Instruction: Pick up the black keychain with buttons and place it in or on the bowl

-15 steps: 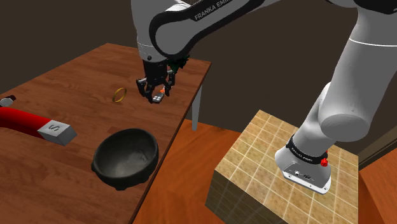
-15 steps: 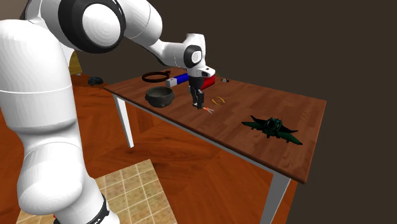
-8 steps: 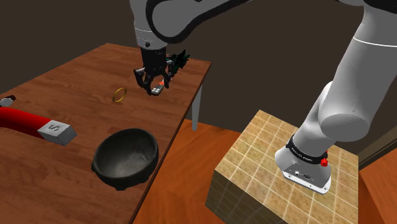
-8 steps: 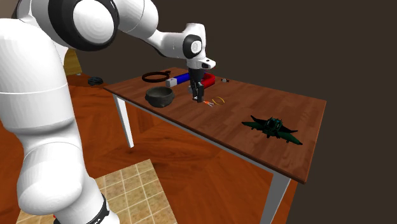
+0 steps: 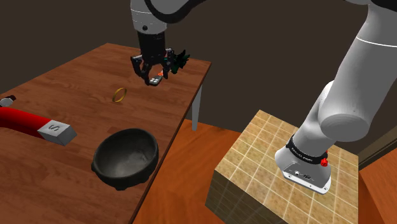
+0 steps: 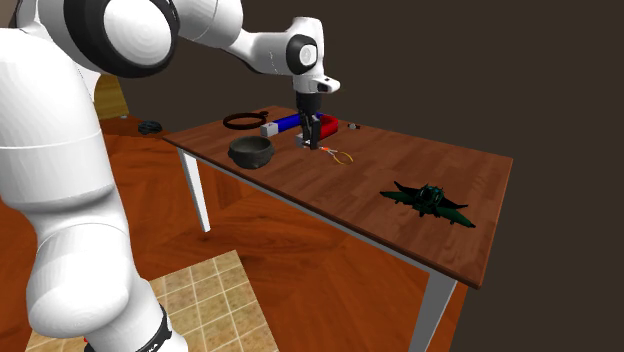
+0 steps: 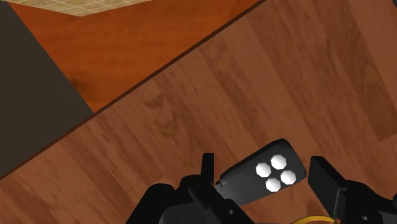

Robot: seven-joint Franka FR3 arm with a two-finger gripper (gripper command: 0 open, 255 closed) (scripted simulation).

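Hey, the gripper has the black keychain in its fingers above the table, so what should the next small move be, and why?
Probably carry it sideways toward the dark bowl without dropping lower. The gripper holds the black keychain clasped between its fingers, lifted clear of the table, and the bowl sits nearer the stand, toward the shoulder view's lower left.

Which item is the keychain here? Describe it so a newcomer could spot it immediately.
Start at the wooden table and follow the white arm down to its black hand above it. The keychain is the small black slab clasped between the hand's fingers; unlike the gold ring on the table nearby, it carries four white buttons.
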